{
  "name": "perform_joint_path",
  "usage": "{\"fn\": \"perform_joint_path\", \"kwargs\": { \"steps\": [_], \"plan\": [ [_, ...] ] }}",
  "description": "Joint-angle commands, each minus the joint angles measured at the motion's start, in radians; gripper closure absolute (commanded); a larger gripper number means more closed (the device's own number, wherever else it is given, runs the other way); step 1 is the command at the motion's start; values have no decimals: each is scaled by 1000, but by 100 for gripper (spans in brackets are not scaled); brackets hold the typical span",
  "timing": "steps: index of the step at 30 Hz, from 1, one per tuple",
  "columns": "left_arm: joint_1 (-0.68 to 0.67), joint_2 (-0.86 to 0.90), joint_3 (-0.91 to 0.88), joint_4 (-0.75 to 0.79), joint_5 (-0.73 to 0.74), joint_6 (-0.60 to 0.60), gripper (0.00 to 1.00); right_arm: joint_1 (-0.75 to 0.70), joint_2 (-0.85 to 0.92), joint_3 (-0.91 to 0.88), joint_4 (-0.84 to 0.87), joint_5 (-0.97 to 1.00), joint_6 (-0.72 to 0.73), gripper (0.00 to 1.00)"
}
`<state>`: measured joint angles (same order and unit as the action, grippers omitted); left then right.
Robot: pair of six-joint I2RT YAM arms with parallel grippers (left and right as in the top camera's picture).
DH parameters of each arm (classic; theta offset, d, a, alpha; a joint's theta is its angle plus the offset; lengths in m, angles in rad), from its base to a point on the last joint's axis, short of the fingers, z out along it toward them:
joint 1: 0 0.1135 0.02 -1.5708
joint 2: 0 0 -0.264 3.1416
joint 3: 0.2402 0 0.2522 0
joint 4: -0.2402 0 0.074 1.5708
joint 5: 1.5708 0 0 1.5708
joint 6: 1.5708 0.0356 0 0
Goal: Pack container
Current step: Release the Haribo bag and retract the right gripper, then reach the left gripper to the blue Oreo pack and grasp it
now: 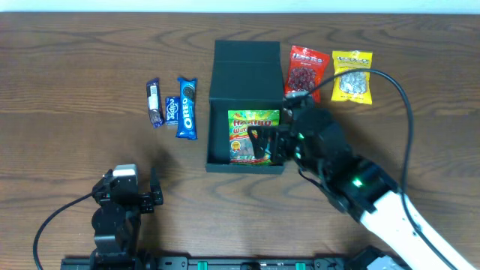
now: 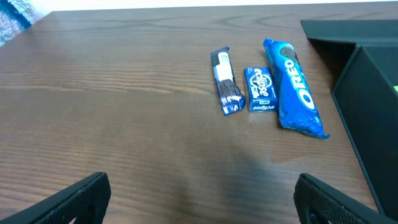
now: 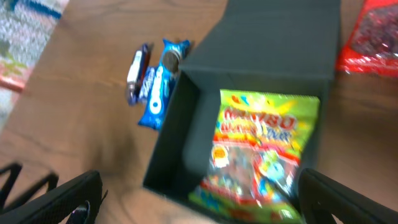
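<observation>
A dark wood-grain desk (image 1: pixel 75 60) carries everything, with a pale strip of wall along its far edge. Packing looks barely under way: the container (image 1: pixel 217 127) stands open with its flap lid folded back away from the robot, and a single green gummy bag (image 1: pixel 251 127) lies flat on its floor. Five items remain outside, by my count. The right end effector (image 1: pixel 264 144) hangs over the container's near right corner with its fingers spread wide and nothing between them. The gummy bag is directly beneath and just ahead of it, and the box walls frame it on both sides. A red packet (image 1: pixel 306 71) and a yellow packet (image 1: pixel 352 76) lie on the desk beyond it and to its right. The left end effector (image 2: pixel 202 208) is likewise spread wide and empty, low over bare desk. Ahead of it and a little right lie a dark bar (image 2: pixel 226 82), a small blue gum pack (image 2: pixel 261 90) and an Oreo roll (image 2: pixel 295 87), with the container farther right, well apart from its fingers.
</observation>
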<state>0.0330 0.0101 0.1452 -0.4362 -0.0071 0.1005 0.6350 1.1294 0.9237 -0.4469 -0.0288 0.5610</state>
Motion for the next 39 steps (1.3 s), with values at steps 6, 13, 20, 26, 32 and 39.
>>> {"fn": "perform_joint_path", "kwargs": {
  "steps": [6, 13, 20, 26, 32, 39],
  "plan": [
    [6, -6, -19, 0, -2, -15, 5, -10, -205, 17, -267, 6, -87, 1],
    [6, -6, -19, 0, -2, -15, 5, -10, -360, 17, -535, 6, -134, 1],
    [6, -6, -19, 6, 109, -20, 5, -10, -435, 17, -682, 5, -144, 1],
    [6, -6, -19, 8, 361, -166, 5, -10, -438, 17, -686, 5, -144, 1],
    [6, 0, -5, 246, 538, -346, 5, -10, -438, 17, -686, 5, -144, 1],
    [6, 240, 237, 253, 525, -345, 5, -10, -438, 17, -668, -6, -144, 1]
  ]
}}
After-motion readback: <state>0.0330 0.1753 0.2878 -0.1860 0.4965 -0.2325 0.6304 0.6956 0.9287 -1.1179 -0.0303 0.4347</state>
